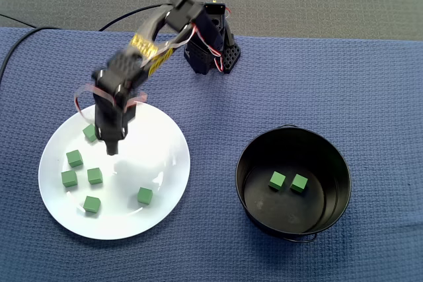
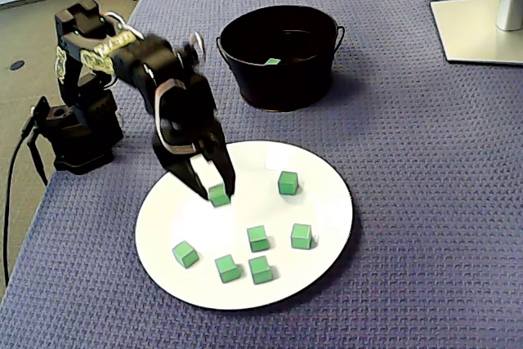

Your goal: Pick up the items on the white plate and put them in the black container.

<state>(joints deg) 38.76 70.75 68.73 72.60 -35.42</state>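
A white plate [image 1: 165, 133] [image 2: 327, 177] carries several green cubes, among them cubes near its left rim [image 1: 74, 158] and one apart from the rest [image 1: 145, 195] [image 2: 287, 182]. My gripper [image 1: 112, 150] [image 2: 217, 194] points down onto the plate. Its fingertips sit against both sides of one green cube [image 2: 218, 196], which is lifted off the plate. The arm hides that cube in the fixed view from above. The black container [image 1: 246, 163] [image 2: 245, 79] holds two green cubes [image 1: 277, 179] [image 1: 299, 183].
The arm's black base [image 1: 218, 47] [image 2: 78, 132] stands at the edge of the blue cloth [image 1: 317, 84], with a cable [image 2: 12, 194] trailing off. A white stand base [image 2: 478, 30] lies in the far right corner of one fixed view.
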